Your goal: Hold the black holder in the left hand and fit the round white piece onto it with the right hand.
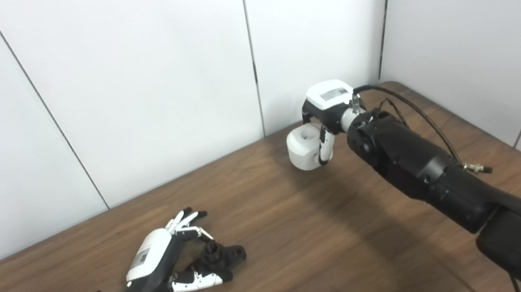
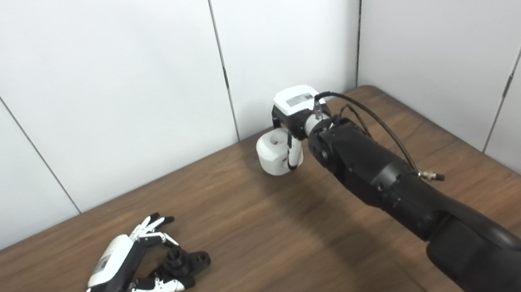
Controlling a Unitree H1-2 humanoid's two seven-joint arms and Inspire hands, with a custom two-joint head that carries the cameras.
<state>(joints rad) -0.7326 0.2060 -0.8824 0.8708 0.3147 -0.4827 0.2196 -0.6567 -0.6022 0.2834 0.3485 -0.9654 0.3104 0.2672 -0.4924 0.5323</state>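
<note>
Left hand (image 1: 163,258) low over table, thumb and index finger closed on one black holder (image 1: 218,258), other fingers spread apart; the holder is held between thumb and finger, just at fingertips. Right hand (image 1: 331,111) raised near far wall, fingers clamped on one round white piece (image 1: 305,146), which sits below and left of its palm; lift off table unclear. Two arms, both black, cables at wrists. One brown wood-grain table (image 1: 307,243). White panelled walls (image 1: 149,69) behind and to right, dark seams between panels.
</note>
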